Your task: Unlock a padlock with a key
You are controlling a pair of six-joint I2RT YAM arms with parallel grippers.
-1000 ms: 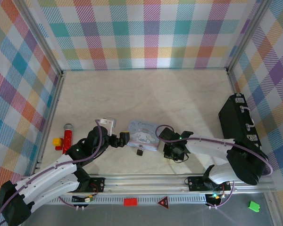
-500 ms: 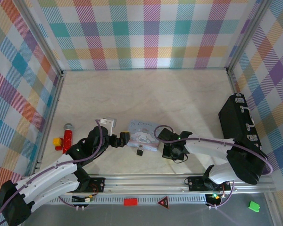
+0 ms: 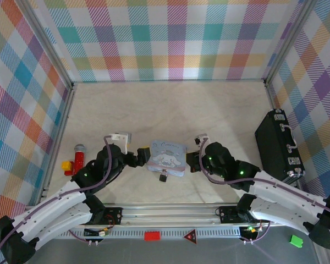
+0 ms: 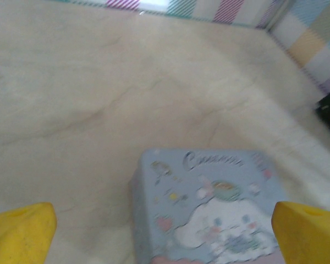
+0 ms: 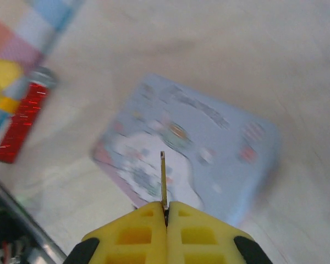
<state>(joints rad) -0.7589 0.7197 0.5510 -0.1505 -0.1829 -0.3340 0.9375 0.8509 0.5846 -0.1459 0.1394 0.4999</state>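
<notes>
Right wrist view: the right hand [image 5: 166, 212] is clenched on the key [image 5: 163, 176], whose thin blade points toward the tin [image 5: 209, 137]. Top external view has the padlock [image 3: 163, 177] on the counter [image 3: 170, 110], just beside the tin's near edge. The left hand [image 3: 144, 158], at the tin's left side, is spread wide, grasping nothing.

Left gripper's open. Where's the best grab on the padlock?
Take the padlock by its black body, with the left gripper coming down from above and closing across its left and right sides. It lies low, right at the near edge of the tin, so a far-side approach looks blocked. The keyhole side is too small to tell. Right gripper pinches the key.
</notes>
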